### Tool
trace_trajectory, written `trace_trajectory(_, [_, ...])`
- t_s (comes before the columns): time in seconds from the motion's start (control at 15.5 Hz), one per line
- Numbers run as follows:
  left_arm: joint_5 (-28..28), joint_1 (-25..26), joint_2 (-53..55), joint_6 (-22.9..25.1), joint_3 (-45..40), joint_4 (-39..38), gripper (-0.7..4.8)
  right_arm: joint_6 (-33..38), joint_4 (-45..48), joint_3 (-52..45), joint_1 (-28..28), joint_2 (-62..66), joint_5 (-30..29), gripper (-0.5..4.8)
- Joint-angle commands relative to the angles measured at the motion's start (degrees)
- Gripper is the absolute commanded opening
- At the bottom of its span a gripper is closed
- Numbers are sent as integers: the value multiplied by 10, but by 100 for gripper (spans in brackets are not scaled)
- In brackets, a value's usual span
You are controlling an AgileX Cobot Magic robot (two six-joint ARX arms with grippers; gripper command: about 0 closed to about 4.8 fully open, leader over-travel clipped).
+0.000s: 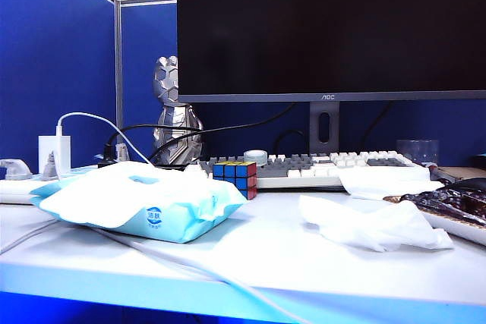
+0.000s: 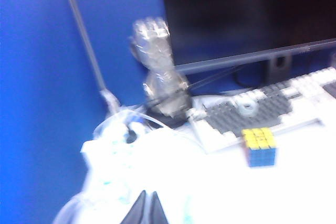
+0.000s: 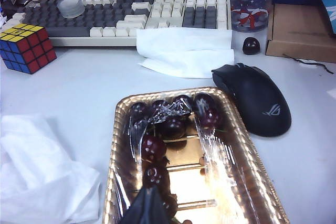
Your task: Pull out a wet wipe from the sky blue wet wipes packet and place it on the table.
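**Wipe lies out on the table**

Wipe (image 1: 380, 225) rests crumpled on the table (image 1: 266, 256), at about 3 o'clock from the packet (image 1: 137, 202). It looks light, limp and easily torn; a raised fold seems the best pinch point. Left gripper (image 2: 144, 211) hangs above the packet, fingers nearly closed, most likely on something thin. Right gripper (image 3: 148, 207), closed, hovers over the tray (image 3: 236, 182).

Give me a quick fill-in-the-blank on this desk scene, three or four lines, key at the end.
1. The crumpled wet wipe lies on the ____, apart from the packet.
2. The colour cube stands in front of the ____.
3. The tray under the right gripper holds dark ____.
4. The left gripper, above the packet, has its jaws ____.

Missing words: table; keyboard; cherries; nearly shut
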Motion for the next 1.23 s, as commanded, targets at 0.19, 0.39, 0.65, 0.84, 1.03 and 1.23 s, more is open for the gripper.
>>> trace_trajectory(0.19, [9,0,-57,-85,-235,237,-5,2,-2,1,0,0,1,-1])
trace_trajectory(0.39, [6,1,-62,-112,-292,280,-5,2,-2,1,0,0,1,-1])
trace_trajectory(0.65, [7,3,-120,-112,-354,300,-5,1,-2,1,0,0,1,0])
trace_trajectory(0.84, [9,42,-177,-126,-386,302,-5,2,-2,1,0,0,1,-1])
trace_trajectory(1.03, [9,105,-232,-155,-415,303,-4,2,-2,1,0,0,1,-1])
trace_trajectory(1.23, [19,119,-250,-165,-423,269,-5,1,-2,1,0,0,1,-1])
